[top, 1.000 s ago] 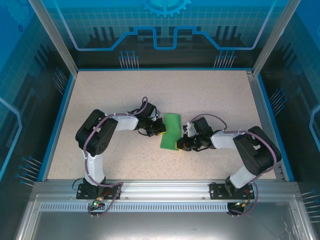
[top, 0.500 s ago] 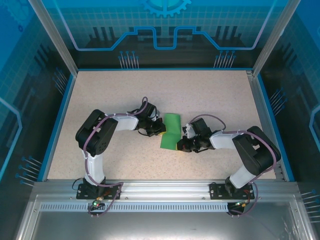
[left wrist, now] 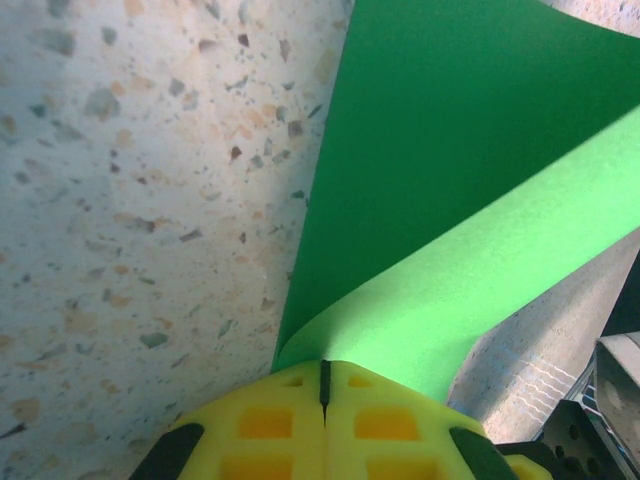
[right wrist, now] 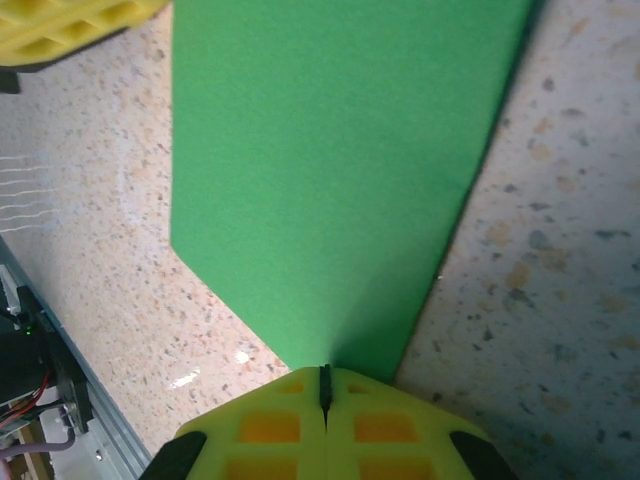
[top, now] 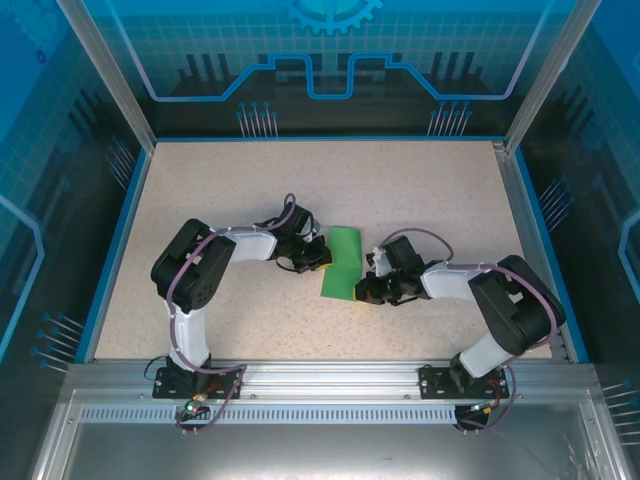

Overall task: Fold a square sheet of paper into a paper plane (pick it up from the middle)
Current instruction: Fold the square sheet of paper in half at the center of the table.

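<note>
The square sheet of paper [top: 342,262], bright green, lies mid-table as a narrow upright rectangle, one layer curled over another. My left gripper [top: 326,258] is at its left edge and shut on it. In the left wrist view the yellow fingertips [left wrist: 270,400] meet, and the paper [left wrist: 450,150] curls up out of the left gripper [left wrist: 323,365]. My right gripper [top: 358,290] is at the sheet's near right corner. In the right wrist view the right gripper [right wrist: 324,372] is shut where the corner of the paper [right wrist: 330,150] runs into it.
The speckled table [top: 250,190] is ringed by a blue rim [top: 118,230] and glass walls. A metal rail [top: 320,375] runs along the near edge by the arm bases. The left gripper's yellow finger [right wrist: 70,25] sits at the top left of the right wrist view.
</note>
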You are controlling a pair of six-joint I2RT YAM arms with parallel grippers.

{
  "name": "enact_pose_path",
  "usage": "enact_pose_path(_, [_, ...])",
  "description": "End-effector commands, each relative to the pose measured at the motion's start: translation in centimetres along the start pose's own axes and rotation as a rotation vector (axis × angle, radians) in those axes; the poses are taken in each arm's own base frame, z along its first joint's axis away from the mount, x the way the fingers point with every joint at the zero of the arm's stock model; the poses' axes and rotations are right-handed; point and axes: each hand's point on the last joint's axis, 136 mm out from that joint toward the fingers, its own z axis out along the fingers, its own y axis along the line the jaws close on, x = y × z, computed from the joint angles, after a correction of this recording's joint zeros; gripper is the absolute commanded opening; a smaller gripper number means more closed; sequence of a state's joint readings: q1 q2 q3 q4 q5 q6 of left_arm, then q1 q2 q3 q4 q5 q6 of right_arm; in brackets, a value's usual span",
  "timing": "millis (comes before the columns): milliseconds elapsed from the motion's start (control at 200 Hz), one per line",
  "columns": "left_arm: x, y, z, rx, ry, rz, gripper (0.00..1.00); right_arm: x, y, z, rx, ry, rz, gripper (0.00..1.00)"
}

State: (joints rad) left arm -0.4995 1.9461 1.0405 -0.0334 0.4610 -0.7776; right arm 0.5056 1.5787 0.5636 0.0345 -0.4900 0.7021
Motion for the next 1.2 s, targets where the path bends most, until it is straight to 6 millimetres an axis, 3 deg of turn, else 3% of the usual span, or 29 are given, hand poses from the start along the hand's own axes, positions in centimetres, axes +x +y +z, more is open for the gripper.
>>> enact_pose_path(0, [1.7,2.7,0.8,-0.101,0.058,-0.034,0.0,1.4,-1.2,0.6,0.024,0.051,0.021,0.01])
enact_pose_path(90, [1.7,2.7,0.8,-0.1,0.059,-0.033,0.0,2.2,-2.2,0.6,0.055,0.064,0.032,0.01])
enact_pose_path(170, [1.7,2.7,0.8,-0.101,0.06,-0.031,0.0,1.6,-1.3,0.1,0.021,0.046,0.026,0.01])
enact_pose_path(330, [1.8,2.8,0.8,-0.105,0.065,-0.027,0.0,-3.1,2.4,-2.5,-0.074,-0.074,-0.014,0.01])
enact_pose_path(440, [1.9,2.9,0.9,-0.109,0.066,-0.029,0.0,-6.5,3.2,-3.7,-0.12,-0.149,0.0,0.03])
enact_pose_path(540, [1.9,3.1,0.9,-0.114,0.067,-0.028,0.0,-8.3,3.7,-3.6,-0.143,-0.149,-0.017,0.03])
enact_pose_path(865, [2.0,3.2,0.9,-0.118,0.072,-0.028,0.0,-10.5,0.9,-1.9,-0.1,-0.13,0.025,0.02])
enact_pose_path(1195, [2.1,3.5,1.0,-0.127,0.08,-0.03,0.0,-8.7,-3.5,0.2,0.021,-0.069,0.064,0.02])
